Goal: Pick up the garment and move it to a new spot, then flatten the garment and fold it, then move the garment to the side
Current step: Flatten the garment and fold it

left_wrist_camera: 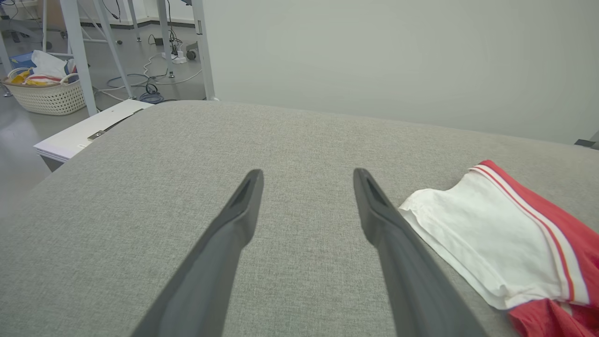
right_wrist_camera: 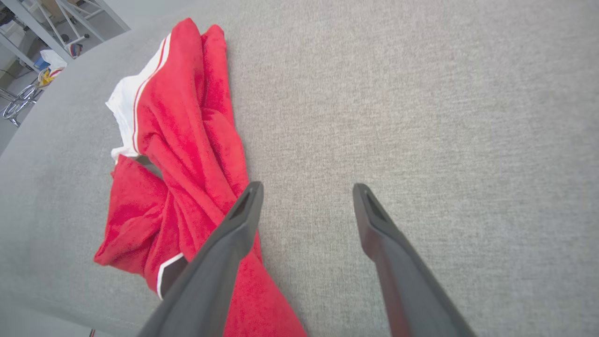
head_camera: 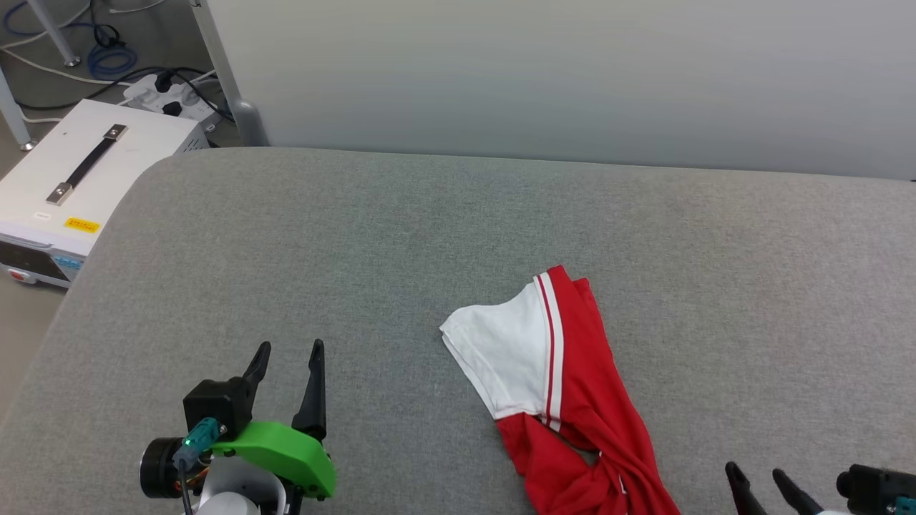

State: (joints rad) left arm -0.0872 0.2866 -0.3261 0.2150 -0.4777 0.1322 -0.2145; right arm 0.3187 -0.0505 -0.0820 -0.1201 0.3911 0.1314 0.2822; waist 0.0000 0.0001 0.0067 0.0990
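Firstly, head view. The garment (head_camera: 572, 386) lies crumpled on the grey padded surface (head_camera: 401, 236), lower centre-right of the frame, and runs down to the bottom edge. Its white sleeve with red-and-white striped trim lies flat at the upper left of the bundle. The red body is bunched and twisted below it. The left gripper (head_camera: 291, 347) sits at the lower left, fingers pointing up the frame, set wide apart and empty, well apart from the garment. The right gripper (head_camera: 753, 472) shows at the lower right, its fingertips separated, near the garment's lower end but clear of it. A white equipment box (head_camera: 79, 179) with a black handle stands at the upper left, with a power strip (head_camera: 168, 96) behind it.

Next, left wrist view. The left gripper (left_wrist_camera: 307, 174) has its two dark fingers spread wide over bare grey fabric, with nothing between them. The garment (left_wrist_camera: 486, 234) lies at the right of the frame, white sleeve nearest the right-hand finger. A white basket (left_wrist_camera: 44, 96) stands on the floor at the upper left.

Finally, right wrist view. The right gripper (right_wrist_camera: 307, 187) has its fingers wide apart, with bare grey surface between the tips. The garment (right_wrist_camera: 187, 154) occupies the left half of the frame, red folds uppermost. The left-hand finger overlaps the red cloth in this view; whether it touches cannot be told.
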